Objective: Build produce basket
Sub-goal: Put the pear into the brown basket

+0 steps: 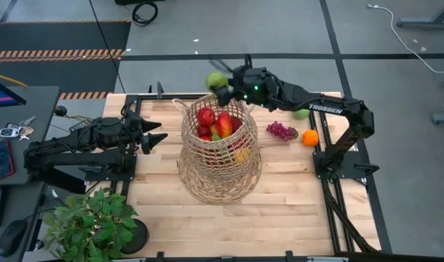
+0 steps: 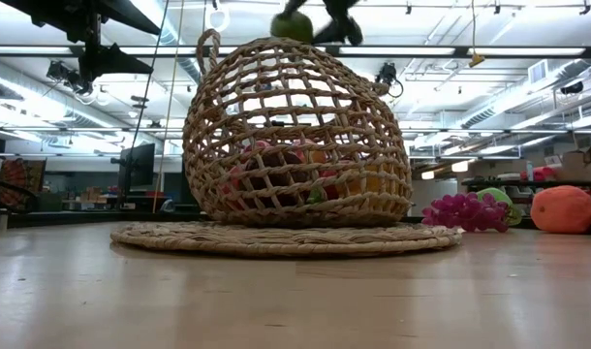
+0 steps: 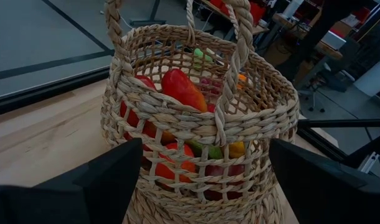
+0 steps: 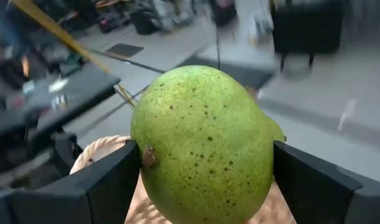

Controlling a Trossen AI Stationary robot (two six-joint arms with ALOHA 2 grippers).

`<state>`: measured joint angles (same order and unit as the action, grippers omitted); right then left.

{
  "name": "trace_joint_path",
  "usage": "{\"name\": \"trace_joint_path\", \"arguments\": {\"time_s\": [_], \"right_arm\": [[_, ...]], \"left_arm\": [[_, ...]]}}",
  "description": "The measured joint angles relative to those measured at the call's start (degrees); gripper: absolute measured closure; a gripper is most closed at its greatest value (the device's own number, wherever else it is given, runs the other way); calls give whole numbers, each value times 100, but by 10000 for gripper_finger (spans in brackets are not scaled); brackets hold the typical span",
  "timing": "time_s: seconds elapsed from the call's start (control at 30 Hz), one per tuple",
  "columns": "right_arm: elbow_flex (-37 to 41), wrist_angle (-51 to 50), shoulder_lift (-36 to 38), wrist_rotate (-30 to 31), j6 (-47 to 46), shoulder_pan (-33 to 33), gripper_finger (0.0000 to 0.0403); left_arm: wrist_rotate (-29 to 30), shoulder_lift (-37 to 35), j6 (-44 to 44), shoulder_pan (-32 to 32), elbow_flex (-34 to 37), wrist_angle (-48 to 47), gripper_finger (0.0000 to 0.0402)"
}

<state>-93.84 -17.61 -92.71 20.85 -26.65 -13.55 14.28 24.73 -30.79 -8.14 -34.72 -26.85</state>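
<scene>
While the right gripper (image 1: 220, 85) hangs above the far rim of the basket (image 1: 220, 156), just above centre in the high view, its fingers (image 4: 103, 186) are clamped on either side of a green speckled fruit (image 4: 205, 146), shaped like a pear or mango.

Basket: tan open-weave wicker, upright at the middle of the wooden table (image 1: 295, 196), seated on a flat woven mat (image 2: 286, 238). Contents: red apples (image 1: 206, 116), a red-orange pepper (image 3: 184, 90), a small pale green piece, further orange and yellow pieces lower down, seen through the weave.

Loose produce, right of centre in the high view, on the table: purple grapes (image 1: 281, 131), an orange (image 1: 310, 137), and a green item (image 1: 301, 113) partly hidden under the right arm.

Left gripper (image 1: 155, 136): left of centre in the high view, just beside the basket, fingers spread wide, holding nothing.

Potted plant (image 1: 91, 222): leafy green, lower left of the high view, at the table's near corner.
</scene>
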Motion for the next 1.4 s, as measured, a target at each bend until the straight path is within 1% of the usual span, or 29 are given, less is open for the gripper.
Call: {"name": "trace_joint_path", "arguments": {"time_s": [0.07,0.13,0.23,0.3,0.37,0.47,0.6,0.63,0.73,0.93,1.07,1.13,1.23,1.4], "right_arm": [[-1,-224,-1,-303,-908,-147,55],[-1,-368,-1,-754,-1602,-295,55],[-2,-370,-2,-1648,-1995,-483,55],[-2,-402,-2,-2028,-1996,-548,55],[-2,-635,-2,-2119,-1983,-553,55],[-2,-1037,-42,-2066,-1985,-492,55],[-33,-1193,-217,-2205,-2015,-426,55],[-129,-1232,-298,-2259,-1987,-398,55],[-613,-1855,-681,-2404,-1795,-253,55],[-2217,-3341,-1863,-2278,-988,24,55],[-3011,-3902,-2489,-2262,-477,-8,55],[-3248,-4057,-2679,-2301,-41,-52,55],[-3359,-4175,-2856,-2368,626,-123,55],[-3348,-4347,-3035,-2379,1023,-200,55]], "left_arm": [[0,0,0,2,0,-2,44],[0,0,0,0,0,-1,44],[0,0,0,2,0,-2,44],[0,0,0,0,0,-2,44],[0,0,0,0,0,0,44],[2,0,0,2,0,0,44],[2,0,0,1,-1,1,44],[2,0,0,0,-3,2,44],[2,0,0,2,-6,3,44],[1,0,1,0,-7,-1,44],[2,0,0,2,-7,0,44],[0,0,0,2,-7,-2,44],[2,2,0,2,-7,0,44],[1,0,0,0,-7,1,44]]}}
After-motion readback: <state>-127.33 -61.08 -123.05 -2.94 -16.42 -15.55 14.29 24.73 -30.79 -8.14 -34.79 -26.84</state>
